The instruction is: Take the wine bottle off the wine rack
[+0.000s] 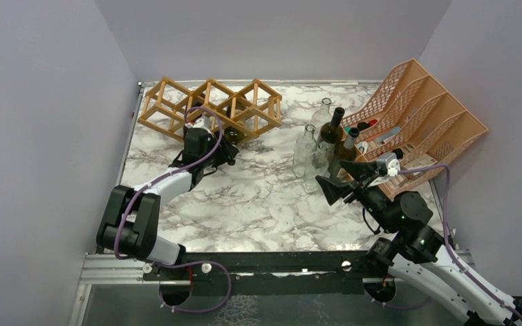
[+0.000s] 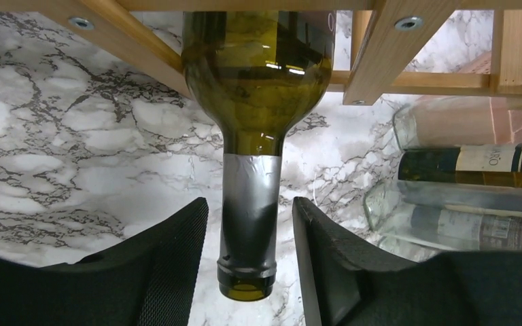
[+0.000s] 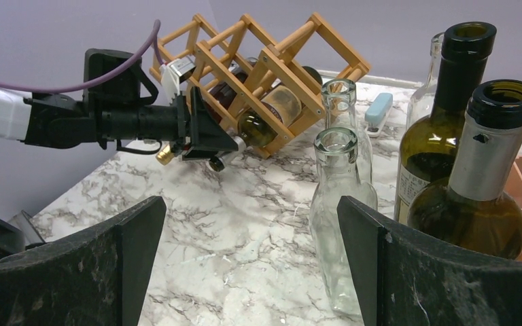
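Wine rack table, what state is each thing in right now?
wine bottle: lying in the wine rack, neck sticking out.
left end effector: open, astride the neck, gaps both sides.
right end effector: open, empty.
standing bottles: upright, uncapped.

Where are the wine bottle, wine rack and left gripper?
wine bottle point(image 2: 257, 88): left wrist view, green glass shoulder.
wine rack point(image 2: 379, 53): left wrist view, wooden strut.
left gripper point(image 2: 250, 207): left wrist view, gap between fingertips.
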